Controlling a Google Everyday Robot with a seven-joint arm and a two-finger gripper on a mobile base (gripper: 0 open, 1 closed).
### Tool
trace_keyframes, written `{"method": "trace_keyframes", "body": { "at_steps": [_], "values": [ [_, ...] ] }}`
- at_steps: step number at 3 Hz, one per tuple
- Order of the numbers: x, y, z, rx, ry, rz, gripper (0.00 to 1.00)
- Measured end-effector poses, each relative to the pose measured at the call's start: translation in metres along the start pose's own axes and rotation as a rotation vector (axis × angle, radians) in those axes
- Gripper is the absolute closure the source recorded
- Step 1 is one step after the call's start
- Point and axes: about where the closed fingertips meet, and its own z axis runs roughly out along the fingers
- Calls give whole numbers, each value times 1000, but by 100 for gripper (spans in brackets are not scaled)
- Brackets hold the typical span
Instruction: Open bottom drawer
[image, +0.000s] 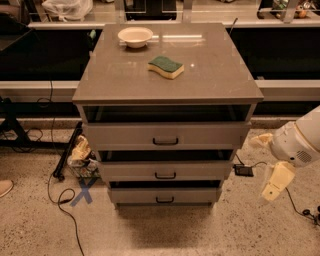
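The bottom drawer (165, 193) is the lowest of 3 in the grey cabinet (125, 80), just above the floor (160, 235), its flat front set back beneath the middle drawer (200, 171) and the top drawer (210, 136). Its bar handle (164, 200) is bare, with nothing on it. I judge the task hardly begun: the drawer looks closed, though the dark gap above its front makes it hard to say whether it is fully home. The reach, the grasp and the pull are all left to do.

My gripper (260, 169) hangs well to the right of the cabinet, about level with the lower 2 drawers and apart from all of them. My 2 cream fingers (276, 181) stand spread wide with nothing between them. The rest of my arm runs off the right edge, so its pose is cut off. On the cabinet top rest a pale bowl (135, 36) and a green and yellow sponge (166, 66), both clear of my path
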Motion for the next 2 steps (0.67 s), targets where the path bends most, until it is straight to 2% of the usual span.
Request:
{"method": "trace_keyframes", "body": {
  "at_steps": [1,2],
  "values": [
    [0,0,0,0,0,0,0],
    [24,-14,29,-10,46,-30,0]
  ]
}}
